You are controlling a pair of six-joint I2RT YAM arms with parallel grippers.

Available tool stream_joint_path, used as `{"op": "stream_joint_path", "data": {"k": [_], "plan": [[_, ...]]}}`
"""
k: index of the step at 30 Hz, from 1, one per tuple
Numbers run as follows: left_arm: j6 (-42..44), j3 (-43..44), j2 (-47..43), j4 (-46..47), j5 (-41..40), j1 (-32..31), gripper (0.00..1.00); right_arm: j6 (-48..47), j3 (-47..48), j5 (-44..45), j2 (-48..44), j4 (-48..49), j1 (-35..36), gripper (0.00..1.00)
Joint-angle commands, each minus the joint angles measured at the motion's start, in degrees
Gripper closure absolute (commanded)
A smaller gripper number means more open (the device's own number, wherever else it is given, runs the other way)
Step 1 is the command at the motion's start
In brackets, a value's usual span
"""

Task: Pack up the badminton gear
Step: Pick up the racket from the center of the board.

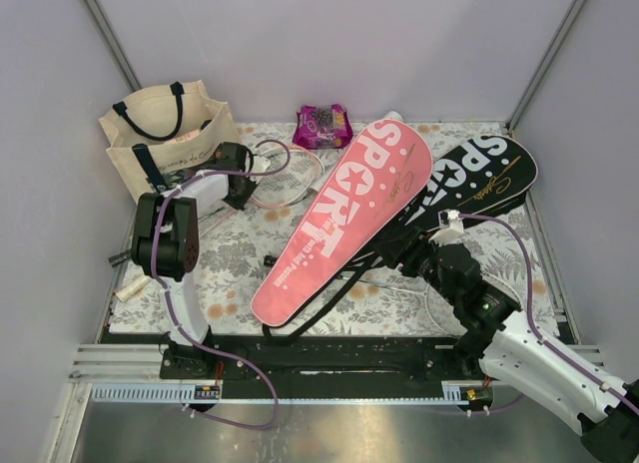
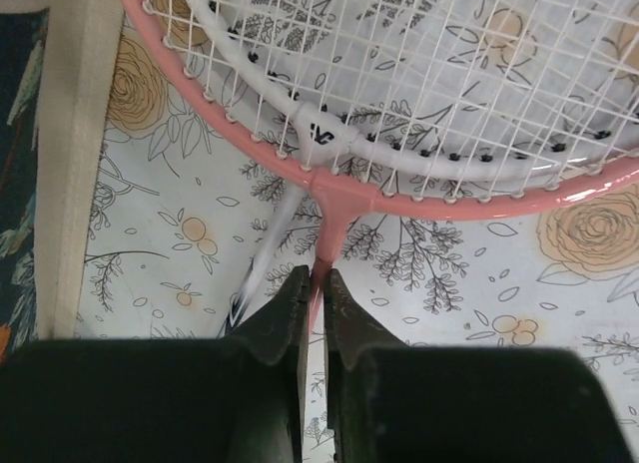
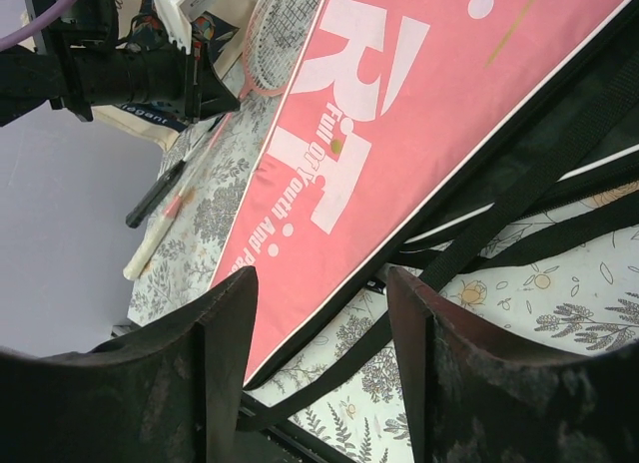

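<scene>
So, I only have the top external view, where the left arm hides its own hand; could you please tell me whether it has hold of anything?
Observer: Yes. The left wrist view shows the left hand shut on the pink racket, gripping its shaft just below the head.
Operator: Thank you. Is a second racket caught in there too?
Observer: No. The white racket overlaps the pink head, but its shaft passes to the left of the fingers, outside them.
Operator: And the right hand, please?
Observer: The right hand is open and empty, above the edge of the pink cover and the black straps.
</scene>
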Motion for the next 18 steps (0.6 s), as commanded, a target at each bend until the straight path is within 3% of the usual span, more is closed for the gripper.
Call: {"op": "stream_joint_path", "data": {"k": [1,11,14,18], "plan": [[-2.0,1.3,-3.7,-1.0,1.4,0.3,1.00,-0.4,1.4,1.4,-1.3,1.4,-0.2,0.37],[-5.7,-4.8,-7.6,-1.6,1.3,-0.3,1.00,-0.3,1.3,1.1,-1.4,1.6,-0.2,0.37],[-6.1,-3.7,-5.7,-2.7,1.2,-0.3,0.79,-0.2,1.3,0.7,-1.4,1.8,-0.2,0.37],[-6.4,-3.5,-4.4,-3.1,1.9,-0.3,0.71,-0.3,1.3,1.1,-2.1,1.7,-0.1,0.36]]}}
